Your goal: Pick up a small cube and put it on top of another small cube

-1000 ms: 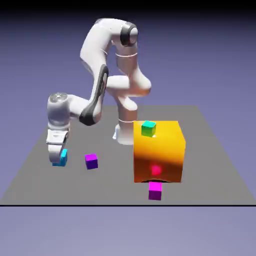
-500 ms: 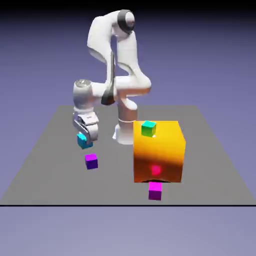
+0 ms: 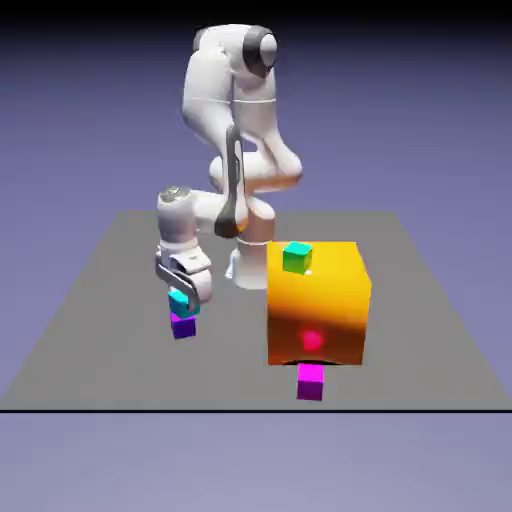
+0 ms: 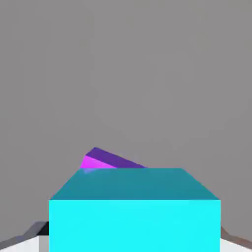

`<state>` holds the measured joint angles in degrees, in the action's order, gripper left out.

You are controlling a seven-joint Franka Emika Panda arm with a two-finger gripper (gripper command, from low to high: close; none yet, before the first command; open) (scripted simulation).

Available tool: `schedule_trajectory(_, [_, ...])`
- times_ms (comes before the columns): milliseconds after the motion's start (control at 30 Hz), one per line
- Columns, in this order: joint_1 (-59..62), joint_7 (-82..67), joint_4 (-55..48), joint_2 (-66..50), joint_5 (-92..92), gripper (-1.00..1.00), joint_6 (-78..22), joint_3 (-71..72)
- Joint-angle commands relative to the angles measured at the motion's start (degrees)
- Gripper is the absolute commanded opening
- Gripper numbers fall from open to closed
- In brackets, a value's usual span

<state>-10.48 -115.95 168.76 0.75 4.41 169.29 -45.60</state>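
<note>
The small cyan cube (image 3: 182, 302) rests on or hangs just over the cube with a magenta top and dark purple sides (image 3: 182, 327), left of the table's middle in the exterior view. My gripper (image 3: 184, 297) points down around the cyan cube. In the hand view the cyan cube (image 4: 134, 211) fills the bottom, and a corner of the magenta-topped cube (image 4: 97, 162) shows just beyond it. Only slivers of my fingertips (image 4: 29, 239) show at the bottom corners, so contact with the cube is unclear.
A large orange block (image 3: 318, 300) stands to the exterior view's right of the stack, with a green cube with a teal top (image 3: 296, 257) on it. An all-magenta cube (image 3: 310, 381) lies in front of the block. The arm's base (image 3: 248, 262) is behind.
The arm lifted the cyan cube off the table at the exterior view's left, carried it rightward, then lowered it over the magenta-topped cube.
</note>
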Motion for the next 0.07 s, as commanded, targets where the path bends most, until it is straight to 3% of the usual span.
schedule_trajectory(0, [-0.1, 0.0, 0.0, 0.0, 0.0, 1.0, 0.0, 0.0])
schedule_trajectory(33, [0.2, 1.7, -0.1, 1.9, 2.5, 1.0, -1.7, -0.3])
